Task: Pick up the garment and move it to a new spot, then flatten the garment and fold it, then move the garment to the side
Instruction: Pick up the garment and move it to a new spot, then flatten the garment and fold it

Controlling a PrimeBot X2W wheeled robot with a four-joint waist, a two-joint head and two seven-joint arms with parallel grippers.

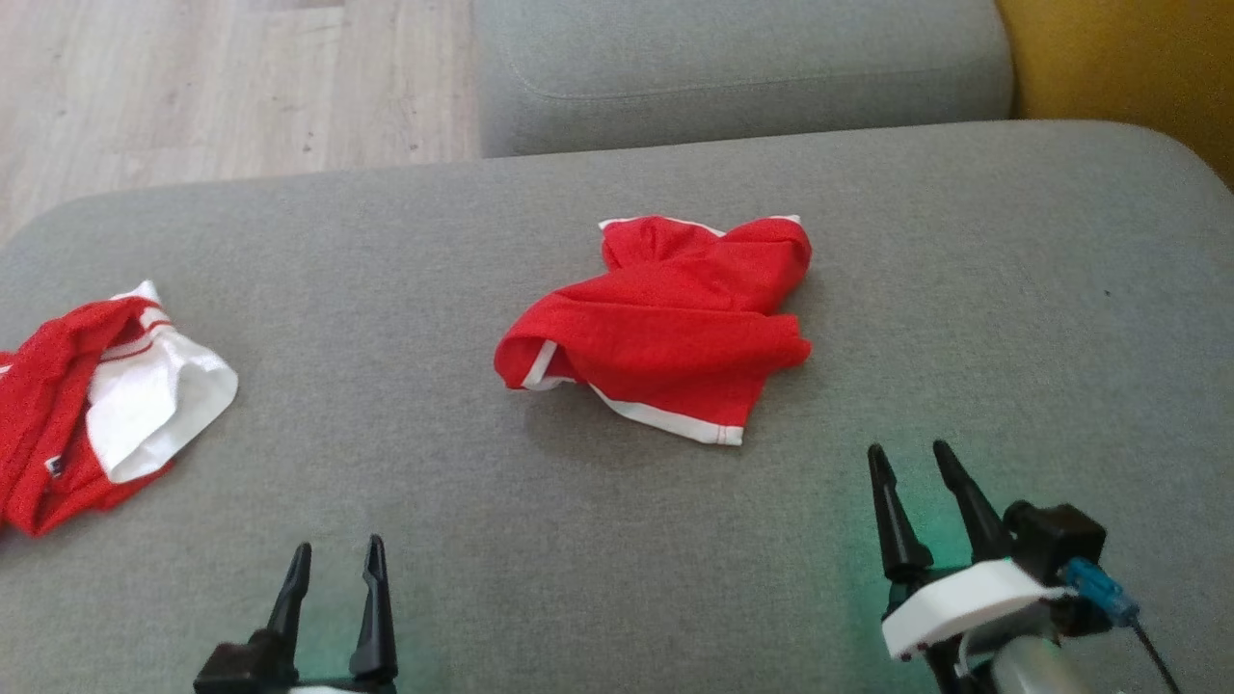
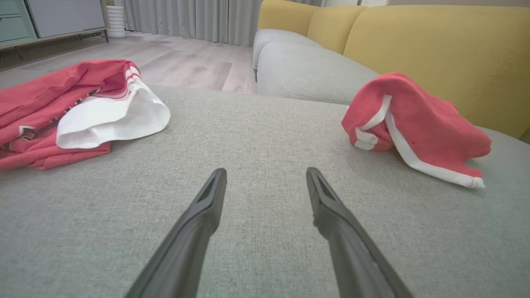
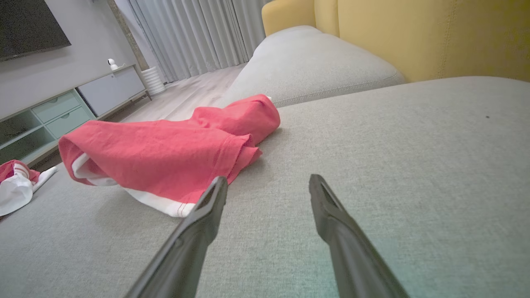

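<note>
Red garment [image 3: 165,153] near parted fingers [image 3: 205,217]

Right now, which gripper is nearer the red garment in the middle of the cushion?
Right. The right gripper is close beside the near hem corner of the red garment, not touching. The left gripper is farther off, on its opposite side.

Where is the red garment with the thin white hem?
The red garment lies near the middle of the grey cushion in the head view, ahead and left of the right gripper.
</note>
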